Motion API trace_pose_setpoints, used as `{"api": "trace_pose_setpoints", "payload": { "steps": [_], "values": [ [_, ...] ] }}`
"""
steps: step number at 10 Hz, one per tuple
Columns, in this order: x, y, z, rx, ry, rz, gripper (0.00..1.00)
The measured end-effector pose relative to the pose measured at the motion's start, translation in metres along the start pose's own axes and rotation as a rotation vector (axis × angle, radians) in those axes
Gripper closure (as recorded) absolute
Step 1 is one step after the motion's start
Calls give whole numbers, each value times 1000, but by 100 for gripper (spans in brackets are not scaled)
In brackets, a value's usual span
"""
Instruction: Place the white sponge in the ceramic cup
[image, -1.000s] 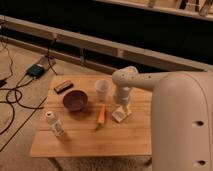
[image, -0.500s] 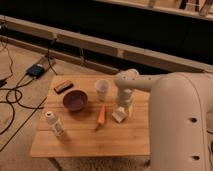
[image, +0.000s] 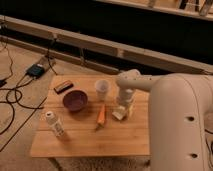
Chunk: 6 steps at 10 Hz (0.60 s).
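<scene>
The white sponge (image: 118, 115) lies flat on the wooden table (image: 90, 137), right of the middle. My gripper (image: 123, 109) hangs straight down over it, with its tip at the sponge. The ceramic cup (image: 102, 89) stands upright a little behind and to the left of the gripper, apart from it. The arm's white body fills the right side of the view and hides the table's right edge.
An orange carrot-shaped thing (image: 101, 116) lies just left of the sponge. A dark purple bowl (image: 75, 100) sits left of the cup. A white capped bottle (image: 54, 123) stands front left. A dark flat block (image: 63, 86) lies back left. Cables and a box (image: 36, 70) lie on the floor.
The gripper has come down a little closer onto the sponge. The sponge, cup and other things have not moved.
</scene>
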Motion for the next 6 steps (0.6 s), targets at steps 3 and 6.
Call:
{"api": "trace_pose_setpoints", "payload": {
  "steps": [3, 6],
  "values": [
    [-1, -1, 2, -4, -1, -3, 35],
    [-2, -3, 4, 2, -7, -8, 52]
  ]
}}
